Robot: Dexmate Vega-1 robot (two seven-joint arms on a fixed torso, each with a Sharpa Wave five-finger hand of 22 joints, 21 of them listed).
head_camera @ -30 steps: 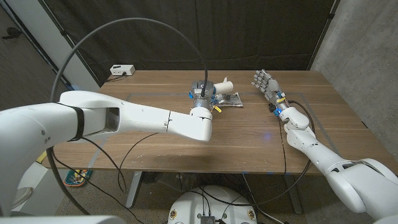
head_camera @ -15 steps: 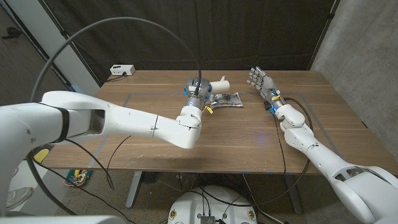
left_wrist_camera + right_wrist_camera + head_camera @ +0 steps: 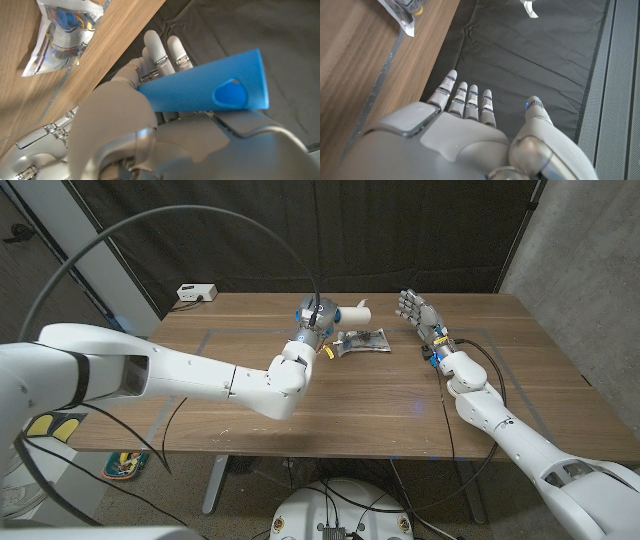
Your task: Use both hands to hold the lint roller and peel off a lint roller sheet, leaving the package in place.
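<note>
My left hand (image 3: 313,319) grips the lint roller by its blue handle (image 3: 210,92), lifted over the table's far middle. The roller's white sheet roll (image 3: 354,313) sticks out to the right of the hand. The clear plastic package (image 3: 362,340) lies on the table just right of and below the roller; its corner also shows as package (image 3: 65,30) in the left wrist view. My right hand (image 3: 418,311) is raised at the far right, fingers spread and level, holding nothing, a short way right of the package. Its fingers (image 3: 465,100) point at the dark curtain.
A small white box (image 3: 196,292) with a cable sits at the table's far left corner. A black cable arcs from the left arm over the table (image 3: 380,395). A dark curtain hangs behind, with a concrete wall at right.
My left hand has lifted the lint roller up and back, off the package, and the left elbow has swung left. My right hand has drifted slightly left and farther back.
</note>
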